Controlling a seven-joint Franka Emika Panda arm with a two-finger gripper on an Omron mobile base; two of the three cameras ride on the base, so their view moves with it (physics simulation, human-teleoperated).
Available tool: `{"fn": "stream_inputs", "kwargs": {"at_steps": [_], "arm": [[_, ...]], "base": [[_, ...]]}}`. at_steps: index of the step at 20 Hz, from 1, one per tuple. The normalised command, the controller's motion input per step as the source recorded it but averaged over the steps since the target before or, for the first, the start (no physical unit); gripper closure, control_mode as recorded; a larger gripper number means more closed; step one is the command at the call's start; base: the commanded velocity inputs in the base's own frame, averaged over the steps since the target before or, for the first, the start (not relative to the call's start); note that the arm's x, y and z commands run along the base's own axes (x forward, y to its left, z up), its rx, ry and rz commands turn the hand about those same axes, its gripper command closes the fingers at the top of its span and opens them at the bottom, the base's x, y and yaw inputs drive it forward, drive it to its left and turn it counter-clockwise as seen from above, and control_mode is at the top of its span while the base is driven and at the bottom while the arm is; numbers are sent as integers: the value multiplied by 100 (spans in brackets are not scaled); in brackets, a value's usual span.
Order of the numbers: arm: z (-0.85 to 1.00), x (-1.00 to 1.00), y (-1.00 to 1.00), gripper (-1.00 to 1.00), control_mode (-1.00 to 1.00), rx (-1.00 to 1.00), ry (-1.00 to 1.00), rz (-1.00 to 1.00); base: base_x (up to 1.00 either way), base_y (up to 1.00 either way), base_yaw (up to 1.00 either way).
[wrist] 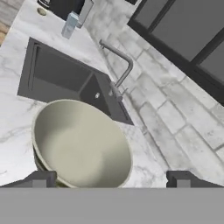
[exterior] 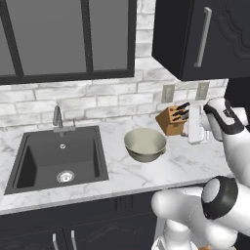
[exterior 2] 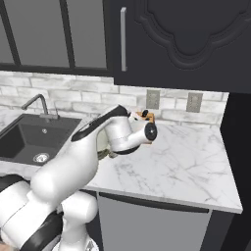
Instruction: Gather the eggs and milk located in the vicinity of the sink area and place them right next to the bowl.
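Gripper [wrist: 111, 186] is hanging wide open and empty beside the bowl [wrist: 83, 144]; it should be reaching past the sink [wrist: 65, 81] toward the milk [wrist: 70, 25].

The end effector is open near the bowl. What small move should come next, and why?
Probably swing the end effector across the sink toward the milk. Its jaws are open and hold nothing, it hangs by the bowl, and the milk stands on the counter beyond the sink's far side.
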Motion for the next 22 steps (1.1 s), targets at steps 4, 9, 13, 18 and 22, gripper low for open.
{"fn": "stream_inputs", "kwargs": {"at_steps": [4, 9, 13, 18, 22], "arm": [[36, -42, 0, -100, -100, -12, -14, 0], [10, -42, 25, -100, -100, -11, -20, 0], [1, -45, 37, -100, -100, -12, -22, 0], [0, -16, 40, -100, -100, -9, -9, -1], [0, 0, 15, -100, 100, -1, 0, 0]], "base": [[0, 0, 0], [0, 0, 0], [0, 0, 0], [0, 0, 0], [0, 0, 0]]}}
